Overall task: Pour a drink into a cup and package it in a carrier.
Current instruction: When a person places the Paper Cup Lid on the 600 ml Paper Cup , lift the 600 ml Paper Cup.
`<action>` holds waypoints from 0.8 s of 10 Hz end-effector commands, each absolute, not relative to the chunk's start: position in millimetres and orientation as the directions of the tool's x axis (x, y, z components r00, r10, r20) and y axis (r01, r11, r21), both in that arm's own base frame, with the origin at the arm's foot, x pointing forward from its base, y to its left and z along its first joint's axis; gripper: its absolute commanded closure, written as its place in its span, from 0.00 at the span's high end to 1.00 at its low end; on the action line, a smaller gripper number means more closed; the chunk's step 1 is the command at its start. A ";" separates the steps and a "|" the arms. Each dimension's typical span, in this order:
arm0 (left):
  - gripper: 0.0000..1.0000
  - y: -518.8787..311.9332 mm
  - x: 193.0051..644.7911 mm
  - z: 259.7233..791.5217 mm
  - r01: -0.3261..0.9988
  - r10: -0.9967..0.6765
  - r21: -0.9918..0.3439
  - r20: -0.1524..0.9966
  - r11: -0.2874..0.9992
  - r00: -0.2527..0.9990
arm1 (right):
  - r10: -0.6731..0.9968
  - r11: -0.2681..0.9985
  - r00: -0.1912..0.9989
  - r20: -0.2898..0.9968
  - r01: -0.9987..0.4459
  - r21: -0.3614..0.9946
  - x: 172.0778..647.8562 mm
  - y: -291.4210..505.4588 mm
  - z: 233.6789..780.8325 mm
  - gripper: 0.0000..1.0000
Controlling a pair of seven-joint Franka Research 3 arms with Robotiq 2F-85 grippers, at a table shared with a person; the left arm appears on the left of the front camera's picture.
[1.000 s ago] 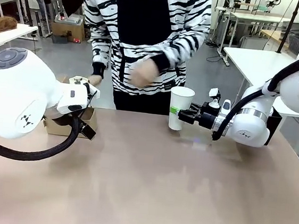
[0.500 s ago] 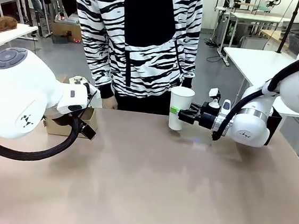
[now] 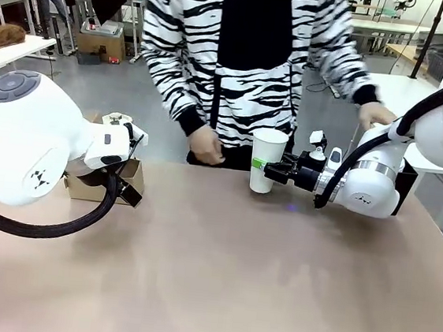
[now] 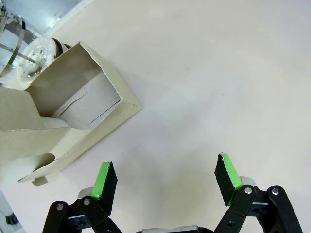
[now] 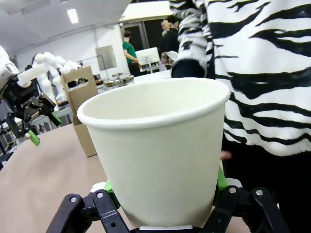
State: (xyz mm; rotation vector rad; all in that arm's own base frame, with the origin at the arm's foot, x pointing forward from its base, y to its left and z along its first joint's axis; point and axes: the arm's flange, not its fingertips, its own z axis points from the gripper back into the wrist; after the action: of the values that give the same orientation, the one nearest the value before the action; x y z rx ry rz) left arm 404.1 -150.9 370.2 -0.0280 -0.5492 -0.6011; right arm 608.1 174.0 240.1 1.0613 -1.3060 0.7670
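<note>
- My right pincer (image 5: 163, 194) is clenched low on the paper cup (image 5: 155, 145), at the far side of the table (image 3: 233, 278).
- I think the cup is light and soft, so I should squeeze gently.
- My left pincer (image 4: 167, 172) is released, near the cardboard carrier (image 4: 73, 111).

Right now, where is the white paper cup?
In the front view, the white paper cup is upright at the far side of the table, right of centre, clamped in the right end effector, directly in front of the person.
</note>
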 end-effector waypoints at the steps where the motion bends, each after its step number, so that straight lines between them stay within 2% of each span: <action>1: 1.00 -151.1 403.7 370.4 0.545 -0.529 0.130 0.499 0.828 0.686 | -0.123 0.358 0.139 0.983 -0.917 0.175 607.4 175.4 245.4 0.80; 8: 1.00 -151.1 403.7 370.4 0.545 -0.529 0.130 0.499 0.828 0.686 | -0.123 0.358 0.139 0.983 -0.917 0.175 607.4 175.4 245.4 0.80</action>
State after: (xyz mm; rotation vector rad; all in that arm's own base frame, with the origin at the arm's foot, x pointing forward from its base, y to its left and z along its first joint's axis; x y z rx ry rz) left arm 404.1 -150.9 370.2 -0.0280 -0.5492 -0.6011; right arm 608.1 174.0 240.1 1.0613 -1.3060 0.7670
